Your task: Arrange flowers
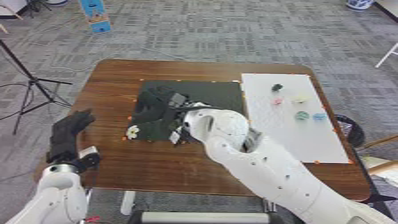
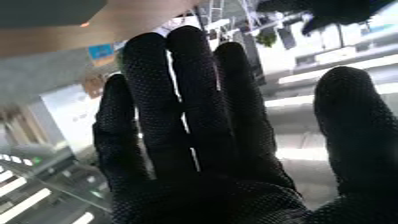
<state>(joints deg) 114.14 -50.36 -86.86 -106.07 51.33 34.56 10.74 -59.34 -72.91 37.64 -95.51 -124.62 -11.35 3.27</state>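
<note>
A brown table [image 1: 178, 170] spans the centre; right, a white sheet [image 1: 284, 135] with coloured flowers [image 1: 300, 100]. Over the centre-left dark mat [image 1: 209, 90], the right hand [image 1: 160, 107] spreads straight fingers (left hand [image 1: 69, 132], far left, loosely extended). A white flower [image 1: 133, 132] marks the mat's lower-left corner.

Smooth wooden table [image 1: 160, 170]

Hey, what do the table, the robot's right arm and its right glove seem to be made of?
The table looks like wood or wood laminate, lightly glossy: brown with streaky grain. The right arm seems hard plastic or painted metal, since its white shell is smooth and evenly coloured. The right glove looks like matte knit fabric, with a fine dotted weave.
</note>
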